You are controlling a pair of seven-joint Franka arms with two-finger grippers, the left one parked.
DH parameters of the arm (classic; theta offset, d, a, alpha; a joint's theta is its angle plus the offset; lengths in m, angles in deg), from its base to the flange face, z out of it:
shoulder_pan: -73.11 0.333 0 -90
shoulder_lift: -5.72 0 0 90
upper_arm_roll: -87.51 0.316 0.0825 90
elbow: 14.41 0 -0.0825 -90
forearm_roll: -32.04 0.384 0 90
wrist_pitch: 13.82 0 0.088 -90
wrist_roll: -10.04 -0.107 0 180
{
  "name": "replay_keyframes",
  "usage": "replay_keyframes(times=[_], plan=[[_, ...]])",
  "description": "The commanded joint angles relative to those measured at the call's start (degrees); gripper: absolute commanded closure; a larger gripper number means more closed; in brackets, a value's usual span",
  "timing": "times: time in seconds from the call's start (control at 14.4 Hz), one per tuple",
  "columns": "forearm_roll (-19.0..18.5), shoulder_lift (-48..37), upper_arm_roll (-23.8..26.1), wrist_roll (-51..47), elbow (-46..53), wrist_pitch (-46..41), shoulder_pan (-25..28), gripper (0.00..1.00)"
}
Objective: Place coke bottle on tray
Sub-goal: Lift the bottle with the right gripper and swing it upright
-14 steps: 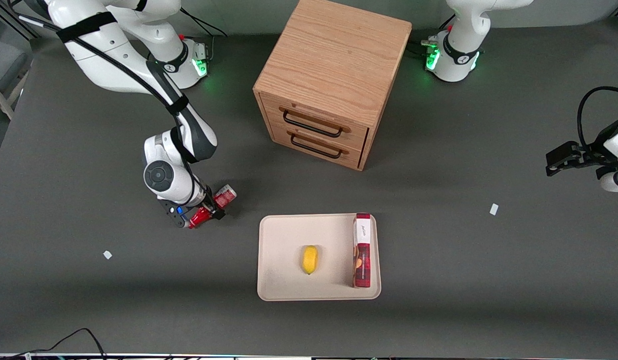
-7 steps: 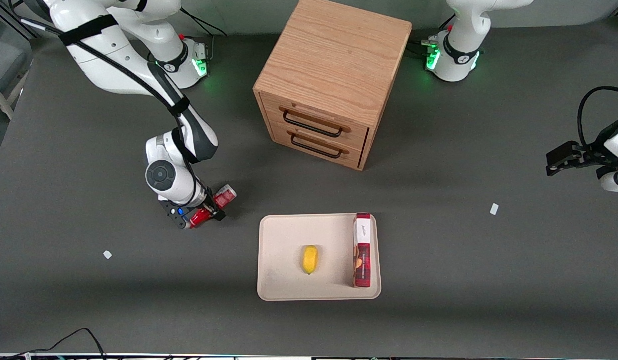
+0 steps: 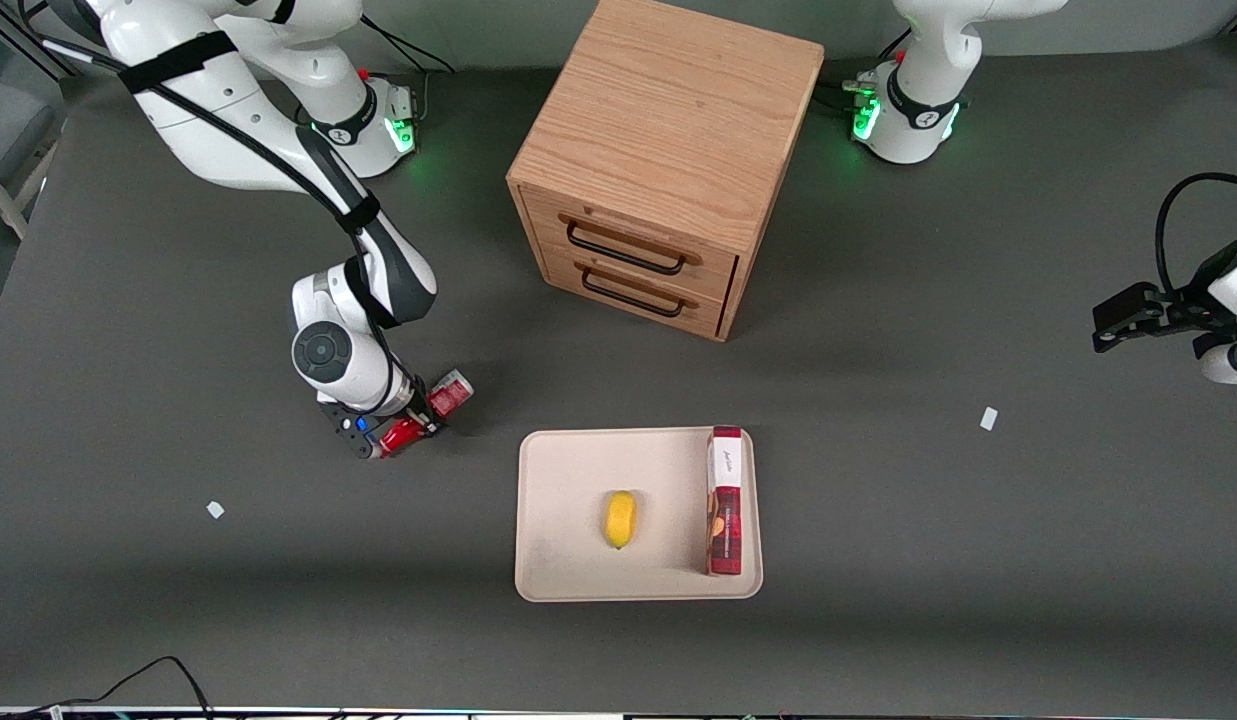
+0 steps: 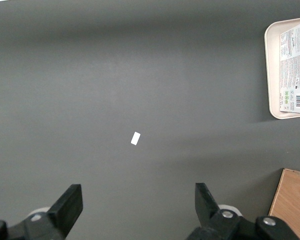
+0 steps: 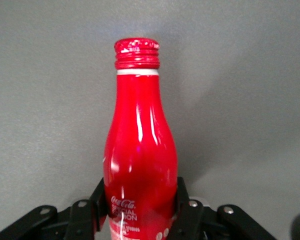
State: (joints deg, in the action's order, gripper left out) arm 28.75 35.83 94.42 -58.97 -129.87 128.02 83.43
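Observation:
The coke bottle (image 3: 448, 393) is a slim red bottle that lies on the dark table, toward the working arm's end from the tray (image 3: 568, 480). Its silver base end points toward the cabinet, and its capped neck points toward the front camera. My right gripper (image 3: 418, 415) is down over the bottle's middle. In the right wrist view the gripper (image 5: 140, 197) has its fingers (image 5: 97, 200) pressed against both sides of the red body (image 5: 140, 145), shut on it. The beige tray is about a bottle's length away from it.
On the tray lie a yellow lemon-like fruit (image 3: 620, 518) and a red-and-white box (image 3: 725, 500) along its edge nearest the parked arm. A wooden two-drawer cabinet (image 3: 668, 150) stands farther from the front camera than the tray. Small white scraps (image 3: 215, 510) (image 3: 989, 419) lie on the table.
The right wrist has shifted slightly over the bottle and settled. The bottle stays in the same place on the table.

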Motion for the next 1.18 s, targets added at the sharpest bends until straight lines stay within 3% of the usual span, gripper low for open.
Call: replay_keyframes(times=[0.0,0.69,1.11], plan=[[-1.19,-1.80,-0.05,-0.51,1.11,-0.68,0.13,0.99],[-1.36,-6.56,0.29,9.67,22.71,-31.16,0.49,1.00],[-1.71,-1.30,1.18,35.31,42.48,-40.06,1.54,1.00]])
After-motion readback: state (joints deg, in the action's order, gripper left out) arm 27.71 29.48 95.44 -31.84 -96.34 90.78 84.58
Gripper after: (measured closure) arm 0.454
